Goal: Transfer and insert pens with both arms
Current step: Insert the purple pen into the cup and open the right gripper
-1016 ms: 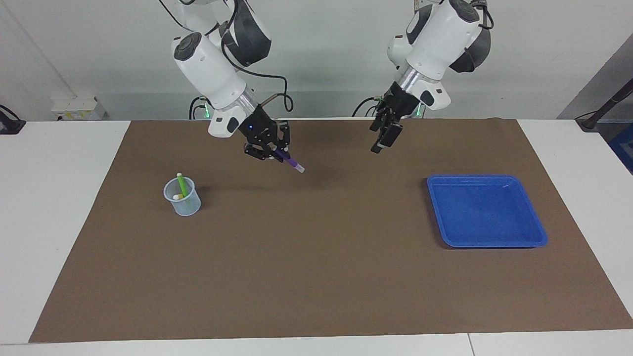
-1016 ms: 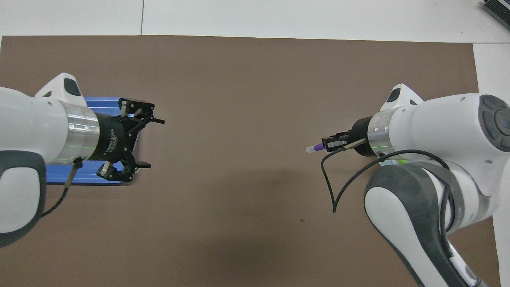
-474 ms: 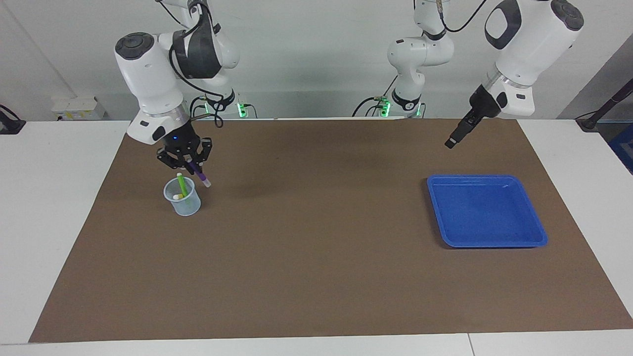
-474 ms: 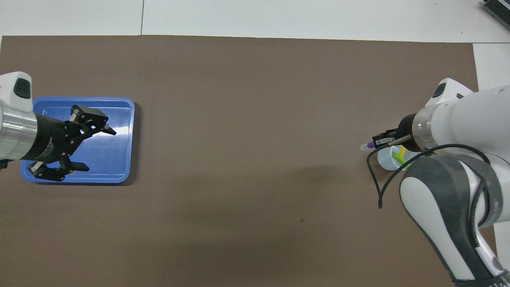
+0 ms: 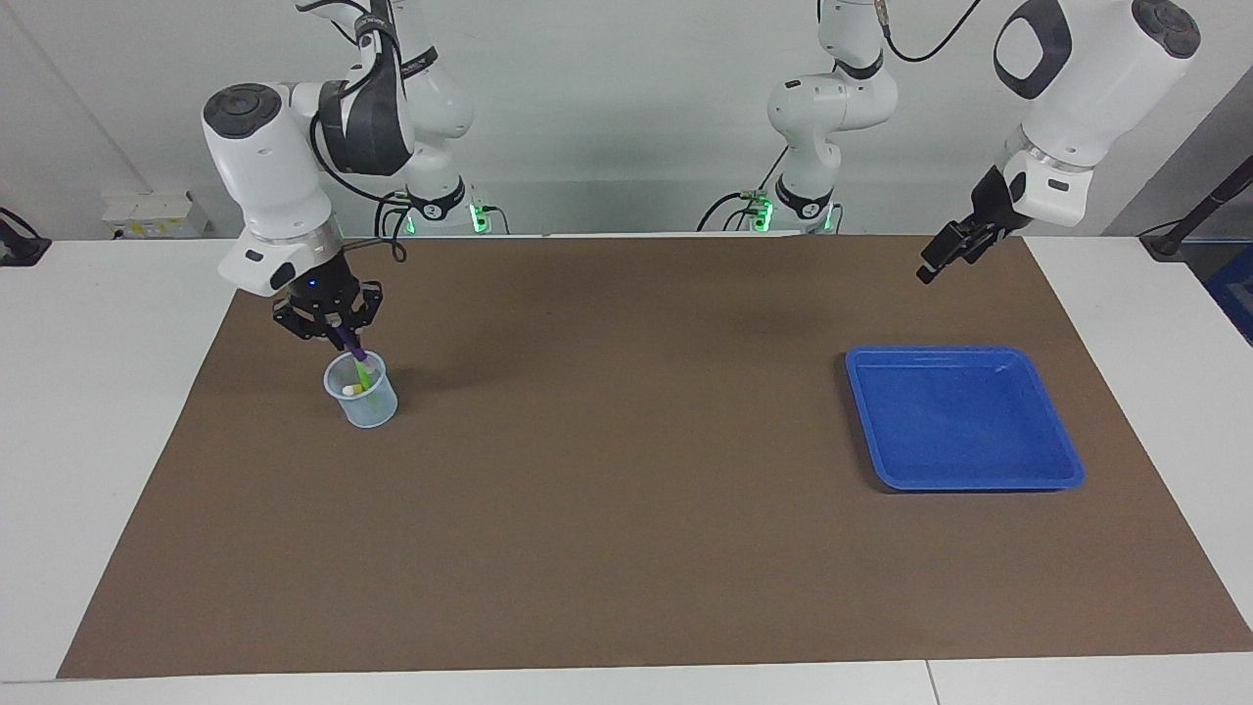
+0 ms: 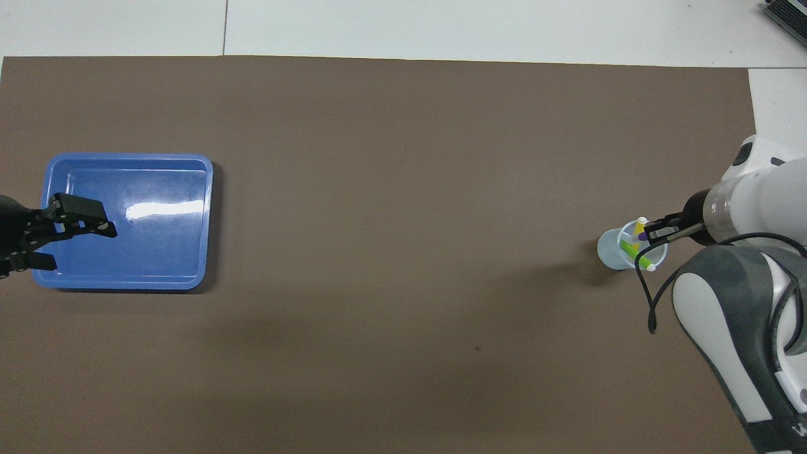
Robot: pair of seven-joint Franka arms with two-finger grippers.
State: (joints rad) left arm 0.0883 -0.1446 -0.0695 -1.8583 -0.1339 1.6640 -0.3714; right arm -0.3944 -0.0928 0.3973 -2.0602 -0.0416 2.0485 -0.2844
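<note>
Purple pen [image 5: 345,341] going into the cup [image 5: 362,392], middle left of the facing view

Right gripper [image 5: 330,321] is clamped on the purple pen right over the clear cup, tip looks just inside the rim, hard to be sure. Green pen [image 5: 364,372] and yellow pen [image 6: 640,224] stand in that cup. Left gripper [image 5: 946,255] hangs spread open, holding nothing, upper right of the frame above the brown mat [image 5: 626,490], near the blue tray [image 5: 1062,470].
</note>
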